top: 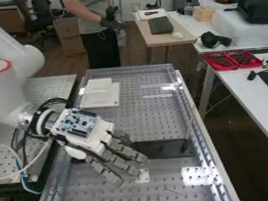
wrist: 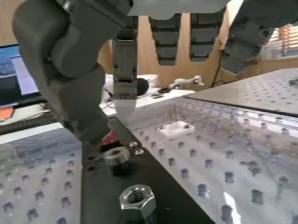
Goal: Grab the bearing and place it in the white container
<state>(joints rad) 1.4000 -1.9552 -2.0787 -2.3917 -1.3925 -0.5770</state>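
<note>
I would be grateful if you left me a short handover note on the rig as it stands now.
Hand: open, holding nothing, above the bench.
Silver ring-shaped bearing: at the long black bar, near a silver hexagonal part.
White square container: on the bench, towards its far end.
Done: neither grasp nor placement yet.
Left: grab the bearing, then place it in the container.
</note>
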